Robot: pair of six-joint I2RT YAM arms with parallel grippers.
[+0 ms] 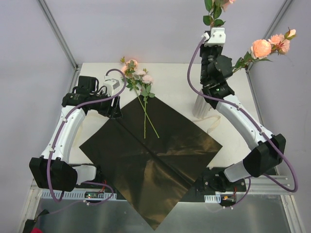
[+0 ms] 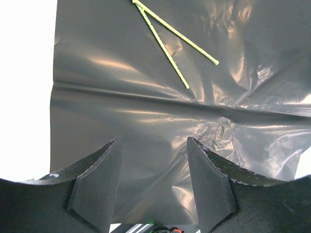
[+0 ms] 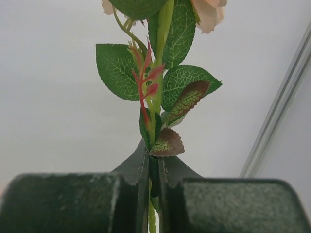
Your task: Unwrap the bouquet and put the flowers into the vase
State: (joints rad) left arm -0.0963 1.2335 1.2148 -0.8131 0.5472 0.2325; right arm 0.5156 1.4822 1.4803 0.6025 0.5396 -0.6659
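Note:
The glossy black paper (image 1: 155, 155) of the bouquet lies unwrapped and flat on the table. Two flowers (image 1: 138, 77) rest across its far corner, and their green stems (image 2: 167, 43) show in the left wrist view. My left gripper (image 1: 116, 108) (image 2: 153, 141) hovers open over the paper's left edge with nothing between its fingers. My right gripper (image 1: 213, 30) (image 3: 154, 162) is raised high at the back right, shut on the stem of an upright flower (image 1: 214, 9) (image 3: 160, 82). Directly below that arm stands the vase (image 1: 198, 109), partly hidden. Another flower (image 1: 262, 47) leans out to the right behind the arm.
A loose cream ribbon (image 1: 214, 124) lies on the table by the vase. Metal frame posts (image 1: 58, 34) rise at the back corners. The right arm's links (image 1: 243, 126) cross the table's right side.

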